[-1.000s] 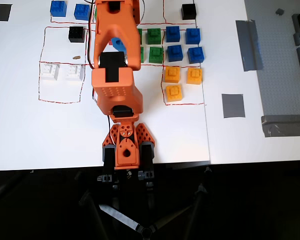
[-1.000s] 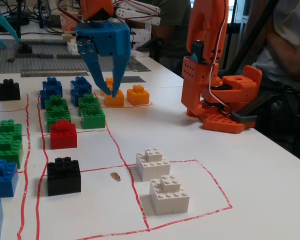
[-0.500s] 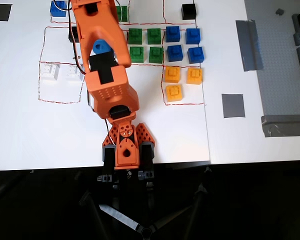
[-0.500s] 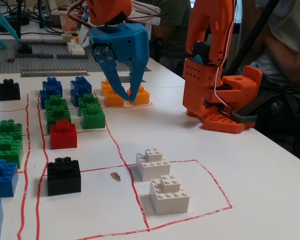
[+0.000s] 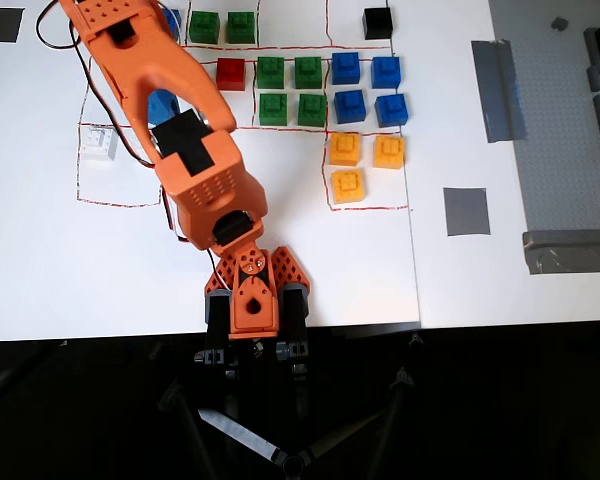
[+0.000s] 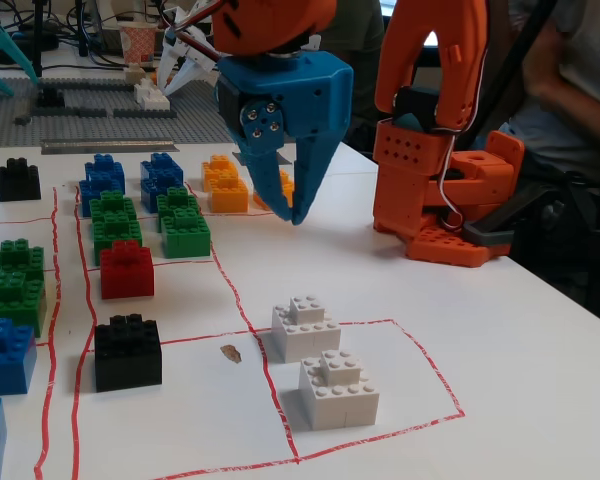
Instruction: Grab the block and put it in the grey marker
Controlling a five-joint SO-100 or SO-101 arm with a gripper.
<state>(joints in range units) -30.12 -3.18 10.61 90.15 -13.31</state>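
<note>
I am looking at a robotics lab or maker workspace. A white table [image 5: 500, 290] carries hand-drawn red zones [image 6: 270, 400] with sorted toy bricks [image 5: 360, 90]. Upper left in the fixed view I see cables, grey baseplates [image 6: 100, 110] and another white arm [image 6: 185, 55]. Someone sits at upper right.

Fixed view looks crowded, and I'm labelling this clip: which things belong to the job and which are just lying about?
Job in hand:
gripper, closed and empty
black block
grey marker

Lying about:
green bricks
blue bricks
yellow bricks
red brick
white bricks
second black brick, probably spare
</note>
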